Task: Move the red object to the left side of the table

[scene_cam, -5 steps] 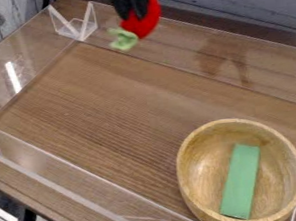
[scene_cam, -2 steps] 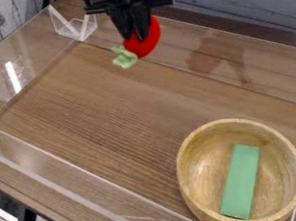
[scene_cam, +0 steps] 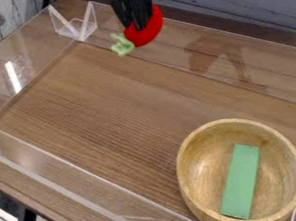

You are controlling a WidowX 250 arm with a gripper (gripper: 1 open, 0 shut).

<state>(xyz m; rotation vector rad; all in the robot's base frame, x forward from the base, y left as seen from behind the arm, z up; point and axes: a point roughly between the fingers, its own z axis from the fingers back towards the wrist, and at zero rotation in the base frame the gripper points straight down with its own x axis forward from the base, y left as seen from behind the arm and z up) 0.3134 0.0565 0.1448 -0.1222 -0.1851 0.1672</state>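
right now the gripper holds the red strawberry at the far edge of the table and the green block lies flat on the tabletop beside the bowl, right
Not quite. The green block lies inside the wooden bowl, not on the tabletop beside it; the camera view shows it resting in the bowl's hollow. The rest stands: the gripper is shut on the red strawberry at the far edge of the table.

Red object [scene_cam: 145, 24]: small red strawberry-like toy w/ pale green leafy end pointing down-left. Sits up at far edge of the view, near top centre, gripped from above betw. the dark fingers of the claw [scene_cam: 137, 23]; can't tell if it touches the surface. Tabletop [scene_cam: 124, 115]: wide brown wood-grain, clear acrylic walls along edges, toy over its far part.
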